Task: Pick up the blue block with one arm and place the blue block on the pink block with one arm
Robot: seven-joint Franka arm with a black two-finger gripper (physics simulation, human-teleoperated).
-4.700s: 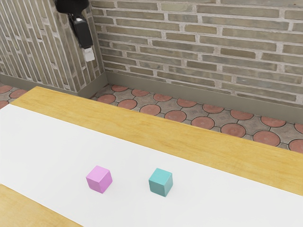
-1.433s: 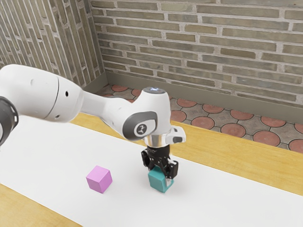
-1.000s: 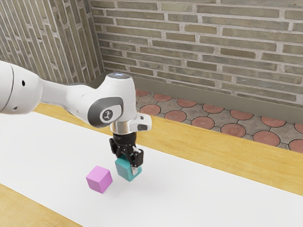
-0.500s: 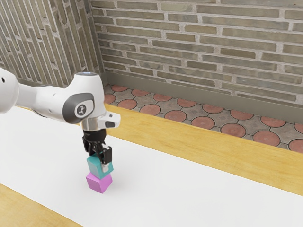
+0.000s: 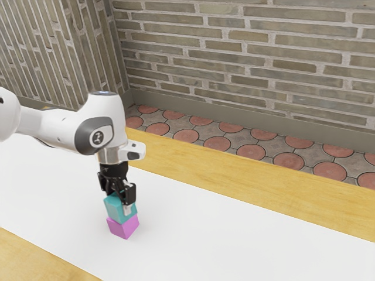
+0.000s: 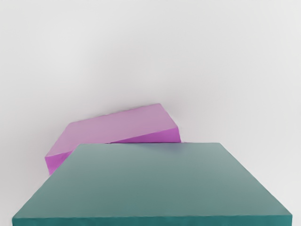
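Exterior view. Reached in from the exterior view's left with the white arm point(image 5: 58, 126), wrist pointing straight down. Gripped the blue block point(image 5: 119, 209) in the black gripper point(image 5: 120, 198), fingers pressed to it from two sides near its top. Found the blue block resting on the pink block point(image 5: 123, 227), touching it and stacked a little askew. Saw the stack standing on the white sheet point(image 5: 246, 240) of the table point(image 5: 252, 175), near the sheet's front edge toward the exterior view's lower left, with a strip of bare wood past that edge. Noted wide open sheet to the exterior view's right of the stack, and more behind it up to the wooden far border. Beyond the table's far edge, saw tiled floor point(image 5: 258, 146) and a brick wall point(image 5: 263, 52). Counted one blue block, one pink block, one arm, one gripper.

Wrist view. Looked down on the blue block point(image 6: 150, 183), large and close under the hand. Saw the pink block point(image 6: 117, 129) beneath it, turned at an angle to it and jutting out past one of its edges. Found plain white sheet point(image 6: 150, 56) spreading beyond both blocks. Counted two blocks, one of each colour.
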